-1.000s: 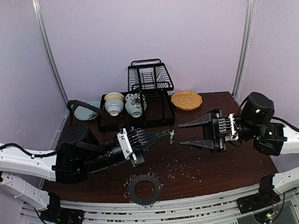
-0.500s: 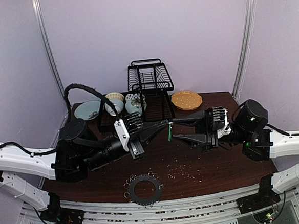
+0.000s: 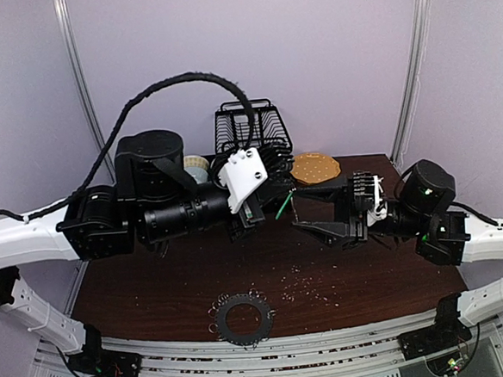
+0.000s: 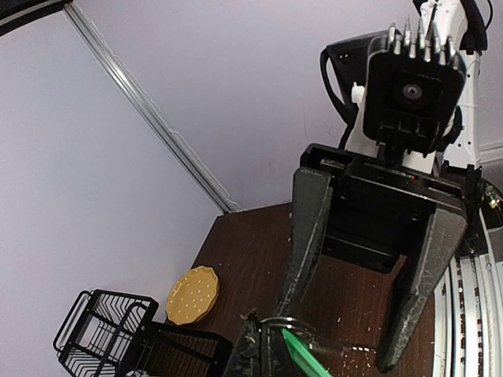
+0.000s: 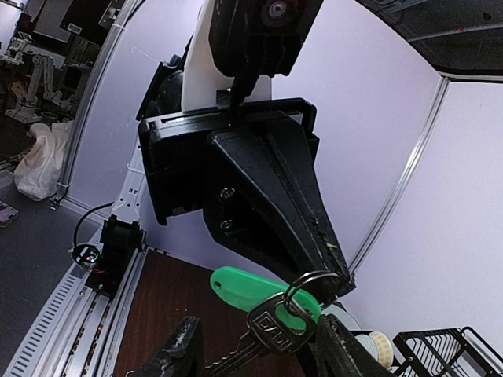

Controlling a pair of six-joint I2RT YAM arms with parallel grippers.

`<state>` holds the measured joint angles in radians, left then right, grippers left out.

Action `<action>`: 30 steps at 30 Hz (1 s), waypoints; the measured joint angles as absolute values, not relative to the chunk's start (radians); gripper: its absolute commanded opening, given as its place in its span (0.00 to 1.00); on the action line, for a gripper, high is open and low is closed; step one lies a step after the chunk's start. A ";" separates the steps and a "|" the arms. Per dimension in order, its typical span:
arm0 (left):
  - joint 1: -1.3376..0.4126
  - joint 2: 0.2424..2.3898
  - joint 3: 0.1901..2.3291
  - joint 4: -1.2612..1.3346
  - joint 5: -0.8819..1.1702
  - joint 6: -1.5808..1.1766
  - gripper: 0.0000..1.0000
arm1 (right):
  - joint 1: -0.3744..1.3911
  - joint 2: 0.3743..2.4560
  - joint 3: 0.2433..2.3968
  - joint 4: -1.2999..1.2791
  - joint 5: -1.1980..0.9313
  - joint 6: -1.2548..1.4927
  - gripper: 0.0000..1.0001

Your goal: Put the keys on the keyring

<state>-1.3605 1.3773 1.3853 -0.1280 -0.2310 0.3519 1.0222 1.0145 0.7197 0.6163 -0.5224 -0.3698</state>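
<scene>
Green-headed keys (image 5: 251, 292) at the tip of the left jaws closed on them, between the open right jaws.

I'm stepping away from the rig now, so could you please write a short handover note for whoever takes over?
The left gripper is shut on the key, pinching its small wire loop, held high.
The right gripper is open, fingers either side of the key; contact unclear.
The keyring lies flat on the table, near edge.
Done: key picked up.
Left: thread it onto the keyring.
</scene>
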 measured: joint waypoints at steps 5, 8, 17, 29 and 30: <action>-1.359 1.437 1.457 -0.278 -0.294 0.335 0.00 | 1.021 1.035 0.729 0.547 -0.519 -0.368 0.56; -1.356 1.443 1.453 -0.314 -0.324 0.332 0.00 | 1.021 1.037 0.730 0.506 -0.502 -0.367 0.59; -1.356 1.383 1.359 -0.281 -0.358 0.339 0.00 | 0.987 0.991 0.720 0.519 -0.403 -0.303 0.45; -1.356 1.364 1.275 -0.148 -0.468 0.334 0.00 | 1.049 1.088 0.721 0.643 -0.326 -0.185 0.39; -1.356 1.361 1.272 -0.142 -0.468 0.334 0.00 | 1.049 1.088 0.721 0.659 -0.313 -0.178 0.38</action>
<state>-1.3563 1.3613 1.2716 -0.1425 -0.4683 0.3340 1.0492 1.0882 0.7212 0.6586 -0.3130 -0.1783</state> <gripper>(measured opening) 0.006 0.401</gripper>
